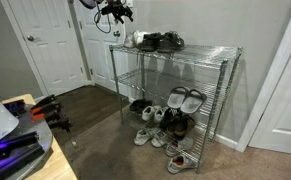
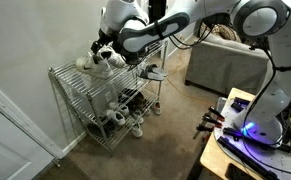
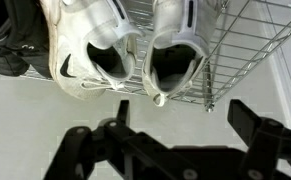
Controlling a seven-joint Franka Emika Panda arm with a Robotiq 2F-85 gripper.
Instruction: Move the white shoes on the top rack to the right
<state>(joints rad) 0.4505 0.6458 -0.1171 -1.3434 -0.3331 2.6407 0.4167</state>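
The white shoes [image 3: 135,45] sit side by side on the top rack [image 3: 240,45], their dark openings facing the wrist camera and their heels at the rack's edge. In an exterior view the white shoes [image 1: 135,40] lie at the left end of the top rack [image 1: 220,50]. My gripper [image 3: 170,135] is open and empty. It hangs just off the rack's edge in front of the heels, without touching them. It shows in both exterior views [image 1: 115,12] [image 2: 105,50], above and beside that end of the rack. In the exterior view with the arm, the white shoes [image 2: 87,62] are partly hidden.
Black shoes [image 1: 167,41] lie on the top rack beside the white pair and show in the wrist view [image 3: 10,40]. Several more shoes fill the lowest shelf [image 1: 180,100] and the floor [image 1: 155,135]. A white door [image 1: 50,45] stands to the left and a wall behind the rack.
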